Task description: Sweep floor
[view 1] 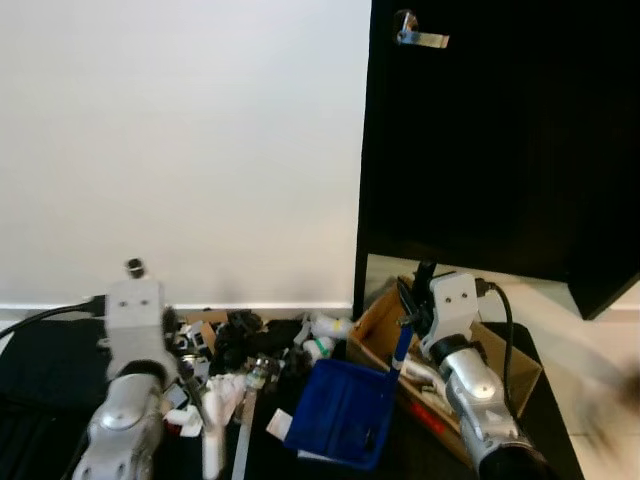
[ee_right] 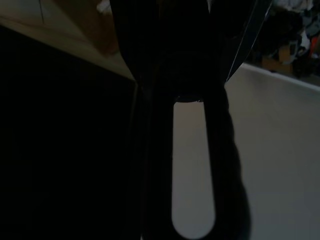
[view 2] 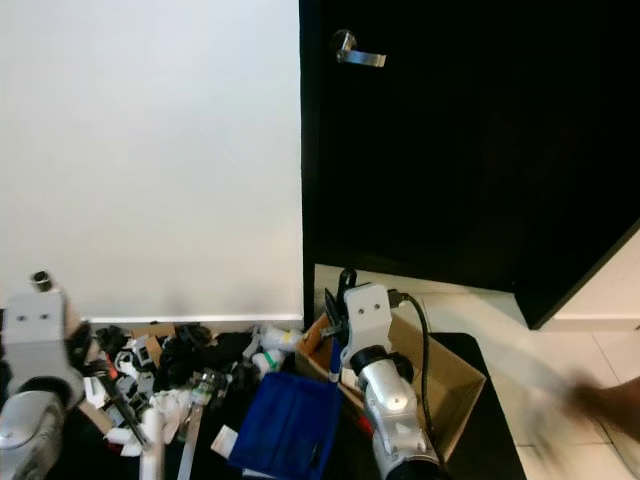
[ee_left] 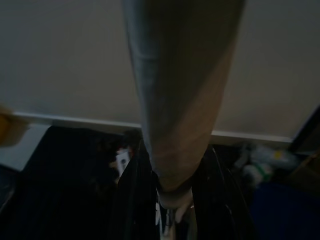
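No writing reads on the blue dustpan (view 1: 345, 410) (too blurred); both grippers' grip I cannot tell.

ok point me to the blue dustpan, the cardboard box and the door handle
blue dustpan (view 1: 345, 410), left eye view, middle of its blue pan
cardboard box (view 1: 372, 330), left eye view, its left outer wall
door handle (view 2: 360, 57), right eye view, on the silver lever

One blue dustpan (view 1: 345, 410) at 6 o'clock, one cardboard box (view 1: 500, 365) at 4 o'clock, one black door (view 1: 500, 140) with one lever handle (view 1: 420, 38) (at 12 o'clock), and one litter heap (view 1: 255, 350), pieces too jumbled to count.
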